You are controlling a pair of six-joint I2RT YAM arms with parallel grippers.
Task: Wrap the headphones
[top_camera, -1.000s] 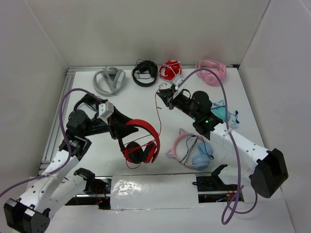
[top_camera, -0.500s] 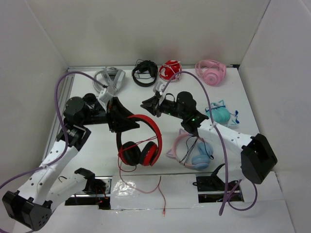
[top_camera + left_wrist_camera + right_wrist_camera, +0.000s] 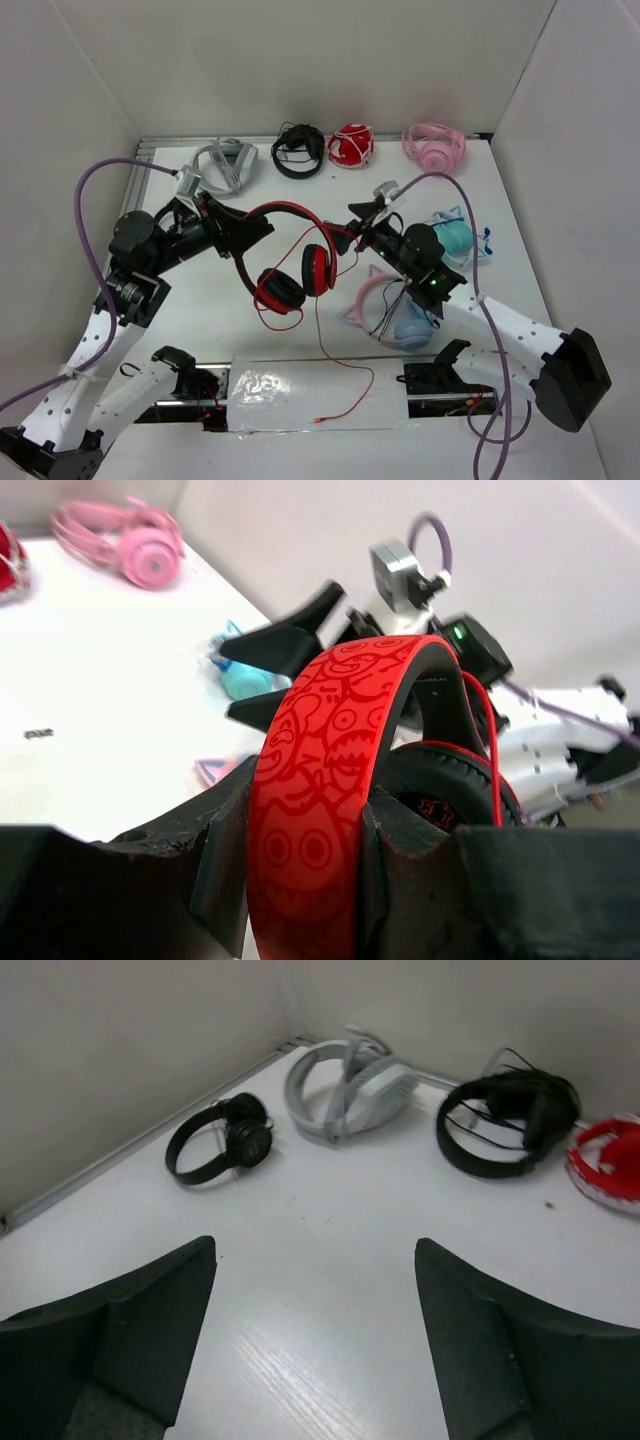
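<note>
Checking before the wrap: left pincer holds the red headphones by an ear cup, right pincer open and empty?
No: the left pincer holds the headphones by the headband, as the left wrist view shows. The right pincer is open and empty.

Your two arms share one build: white links dotted with rows of small holes, joined by black motor housings. The left arm [image 3: 110,330] has a black elbow block at the lower left of the overhead view, and the right arm [image 3: 510,320] has one at the lower right. A lavender cable [image 3: 82,210] trails from each. A green light [image 3: 432,281] glows on the right arm's black wrist housing, beside a small silver-grey camera block [image 3: 385,190]. The left pincer [image 3: 305,830] and right pincer [image 3: 315,1300] carry matte black, wedge-shaped fingers [image 3: 110,1310].
</note>
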